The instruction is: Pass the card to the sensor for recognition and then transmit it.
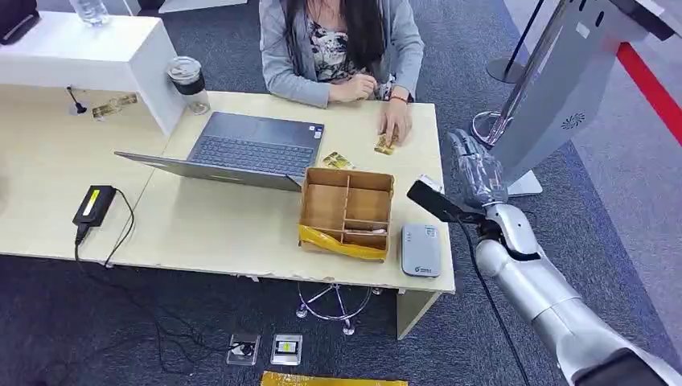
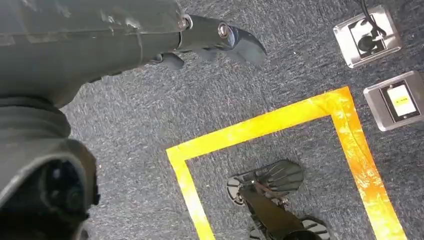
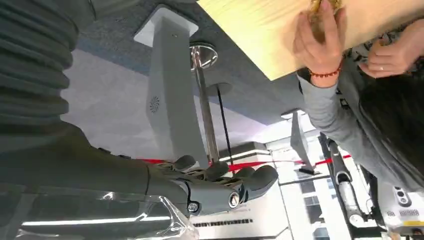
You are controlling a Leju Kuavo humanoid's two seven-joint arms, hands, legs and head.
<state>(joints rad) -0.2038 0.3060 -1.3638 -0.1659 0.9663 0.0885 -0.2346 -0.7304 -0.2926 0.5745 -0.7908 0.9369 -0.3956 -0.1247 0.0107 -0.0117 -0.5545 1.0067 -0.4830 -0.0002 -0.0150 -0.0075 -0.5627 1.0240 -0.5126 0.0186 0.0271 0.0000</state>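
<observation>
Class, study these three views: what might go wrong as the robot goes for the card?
1. A person's hand covers the card; reaching in now risks contact.
2. The right hand hangs off the table's edge beside the cardboard box; a low sweep may clip either.

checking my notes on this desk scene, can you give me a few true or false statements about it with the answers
1. The person's hand rests on a gold card on the table. True.
2. The robot's right hand holds the card. False: it holds nothing and is raised beside the table's edge.
3. The grey card reader lies beside the cardboard box. True.
4. The laptop is closed. False: it lies open.
5. The left hand hangs over carpet with yellow tape. True.
</observation>
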